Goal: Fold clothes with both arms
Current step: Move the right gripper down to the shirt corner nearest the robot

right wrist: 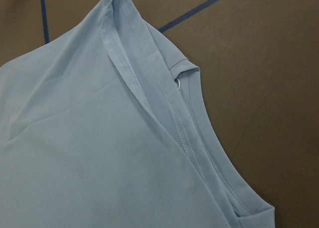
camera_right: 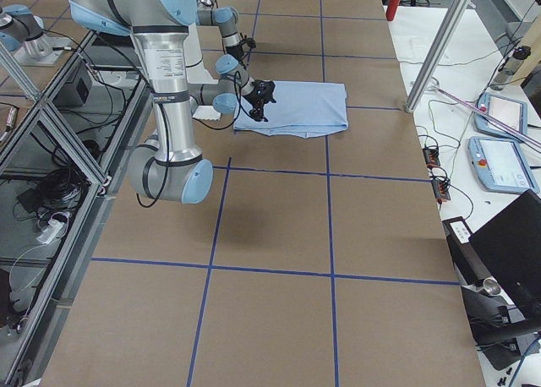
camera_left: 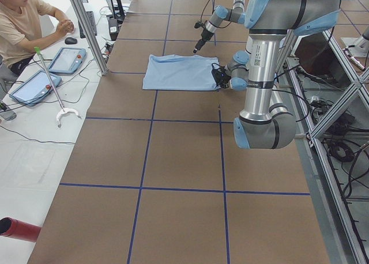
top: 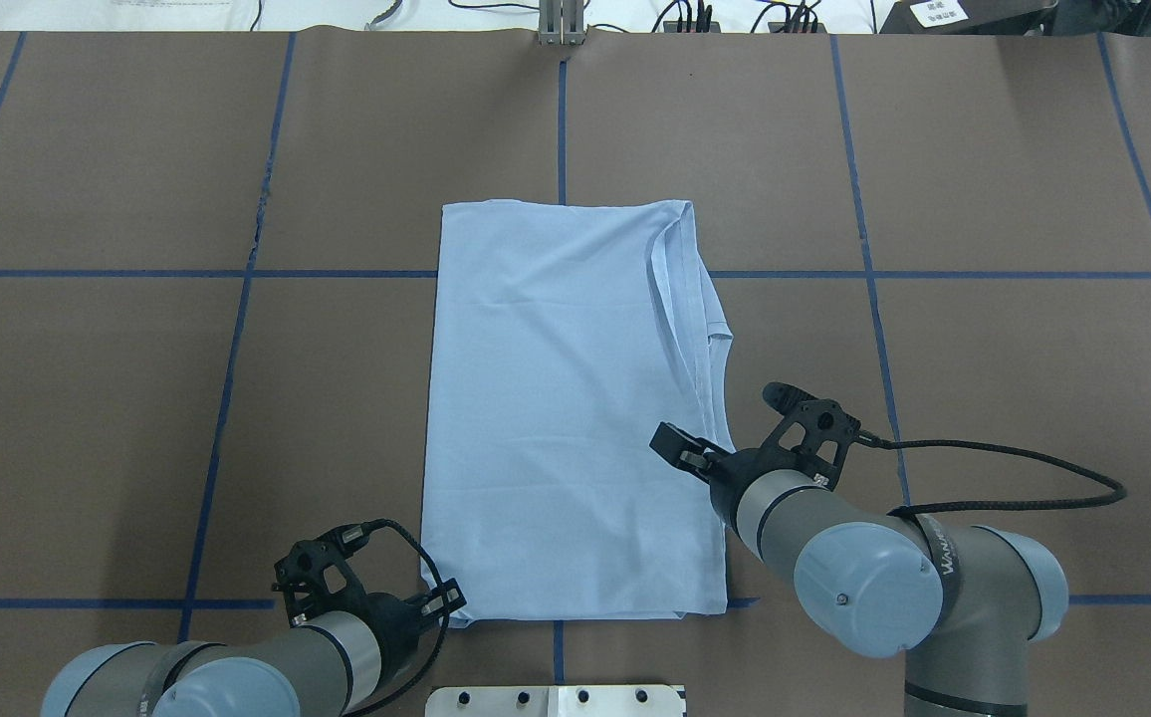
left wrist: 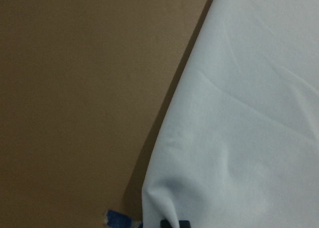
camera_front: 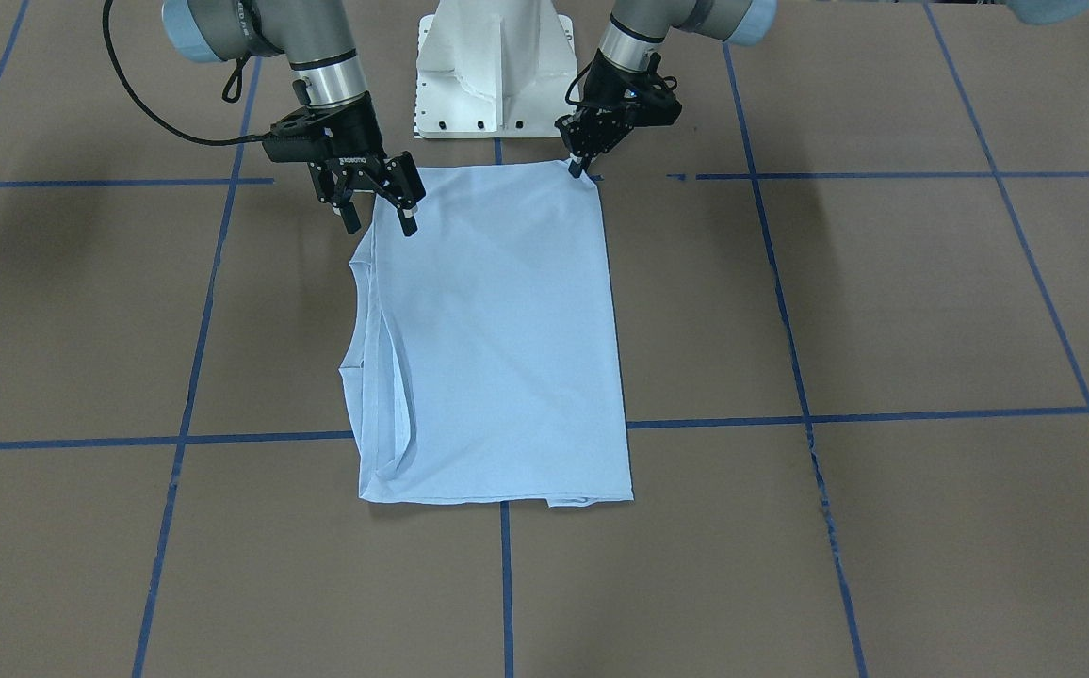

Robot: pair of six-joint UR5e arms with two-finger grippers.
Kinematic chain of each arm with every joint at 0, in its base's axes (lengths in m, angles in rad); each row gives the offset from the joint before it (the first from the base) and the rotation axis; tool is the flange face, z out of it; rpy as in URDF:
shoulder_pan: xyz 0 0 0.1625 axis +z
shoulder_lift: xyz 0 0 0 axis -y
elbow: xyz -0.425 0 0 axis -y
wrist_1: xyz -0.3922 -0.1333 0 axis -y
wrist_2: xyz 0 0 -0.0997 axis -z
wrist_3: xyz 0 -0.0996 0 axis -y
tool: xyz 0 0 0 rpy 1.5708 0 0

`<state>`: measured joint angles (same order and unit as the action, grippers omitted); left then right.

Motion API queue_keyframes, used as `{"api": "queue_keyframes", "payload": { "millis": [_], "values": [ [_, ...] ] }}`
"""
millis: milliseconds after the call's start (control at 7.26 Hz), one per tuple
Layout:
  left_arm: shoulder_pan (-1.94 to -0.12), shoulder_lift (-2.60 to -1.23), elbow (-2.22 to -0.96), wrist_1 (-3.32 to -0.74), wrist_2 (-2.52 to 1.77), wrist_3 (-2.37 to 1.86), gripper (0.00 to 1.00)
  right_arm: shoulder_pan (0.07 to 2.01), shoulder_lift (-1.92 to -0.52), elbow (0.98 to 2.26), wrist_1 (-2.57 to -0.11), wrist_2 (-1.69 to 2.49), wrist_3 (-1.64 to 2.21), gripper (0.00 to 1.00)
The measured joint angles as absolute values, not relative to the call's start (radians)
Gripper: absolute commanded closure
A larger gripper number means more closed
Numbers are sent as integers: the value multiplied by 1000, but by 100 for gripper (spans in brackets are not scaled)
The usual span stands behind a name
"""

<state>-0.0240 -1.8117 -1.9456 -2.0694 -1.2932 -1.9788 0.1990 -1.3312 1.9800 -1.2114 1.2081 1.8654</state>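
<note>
At the middle of the table [camera_front: 884, 301] we found the shirt [camera_front: 497, 330] lying flat, doubled lengthwise into a long rectangle, with one short end close to the robot's white base [camera_front: 495, 66]. Along the robot's right side the layers did not match: a stitched hem and a sleeve opening [top: 697, 329] showed there, one over another.

The left gripper [camera_front: 578, 169] was down at the near corner on the robot's left, its jaws drawn together to a point on the cloth. We took it to be pinching that corner, though the wrist view gave only a dark fingertip at the edge of the fabric. The right gripper [camera_front: 378, 222] hung just above the other long edge, somewhat farther from the base, its jaws spread wide and holding nothing.

We judged the cloth thin, light and limp. It would sag and drag from any hold, and a pinch might catch only the top layer. The best hold seemed to be the corners and the stitched hems, taken through all layers at once, with both near corners lifted together.

Brown matte paper covered the table, marked into squares by blue tape [camera_front: 884, 414], and it looked likely to grip the cloth a little. Across the table from the robot a person [camera_left: 23, 16] sat at a white bench with tablets [camera_left: 66, 59].
</note>
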Motion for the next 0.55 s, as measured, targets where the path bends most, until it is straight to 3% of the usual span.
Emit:
{"api": "queue_keyframes", "payload": {
  "millis": [551],
  "values": [
    [-18, -1812, -1945, -2070, -1293, -1979, 100, 131, -1308, 1978, -1396, 1190, 2006, 16]
  ]
}}
